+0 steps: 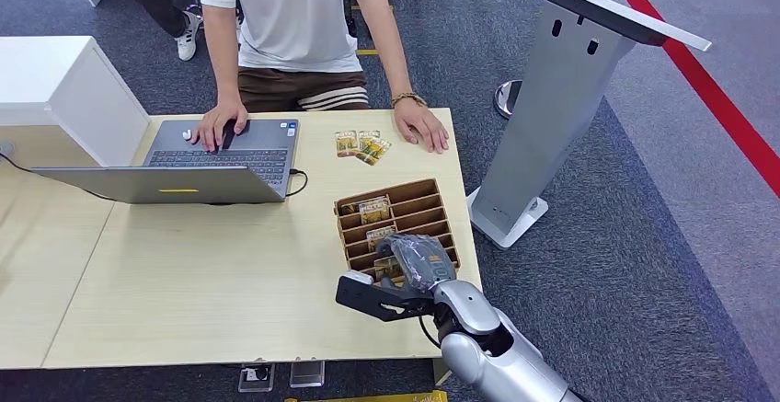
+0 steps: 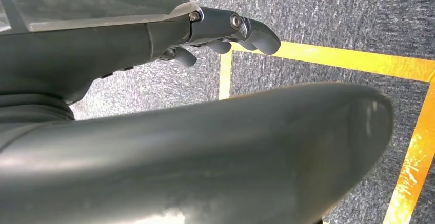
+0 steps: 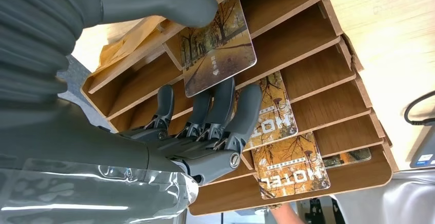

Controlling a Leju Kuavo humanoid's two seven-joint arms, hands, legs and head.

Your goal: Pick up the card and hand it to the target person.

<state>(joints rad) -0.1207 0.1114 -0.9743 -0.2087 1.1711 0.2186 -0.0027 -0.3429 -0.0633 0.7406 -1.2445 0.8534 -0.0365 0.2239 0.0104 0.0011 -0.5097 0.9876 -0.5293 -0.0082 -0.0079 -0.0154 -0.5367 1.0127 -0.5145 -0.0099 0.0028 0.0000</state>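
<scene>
Fingers (image 3: 220,106) of the robot's right hand (image 3: 169,131) reach into the wooden card rack (image 3: 318,44) at the table's near right edge, pressed behind a hotel key card (image 3: 218,47) while the thick grey thumb (image 3: 154,1) bears on the card's upper end from the front, so the card is pinched between them. The card shows an avenue of autumn trees in brown and gold with small pale lettering, and it stands tilted out of a slot at the rack's near end. Two more cards printed "HOTEL" (image 3: 287,167) sit in slots further along, just beyond the fingertips.

From the head view, the right hand (image 1: 414,262) covers the rack's near end, the rack (image 1: 405,201) lying close to the wooden table's (image 1: 184,273) right edge. Three loose cards (image 1: 361,145) lie fanned near the far edge, beside the hand (image 1: 421,126) of a person in a white T-shirt, whose other hand rests on an open laptop (image 1: 212,158).

The left hand (image 2: 225,34) hangs over grey carpet with yellow tape lines, fingers curled in with nothing in them.
</scene>
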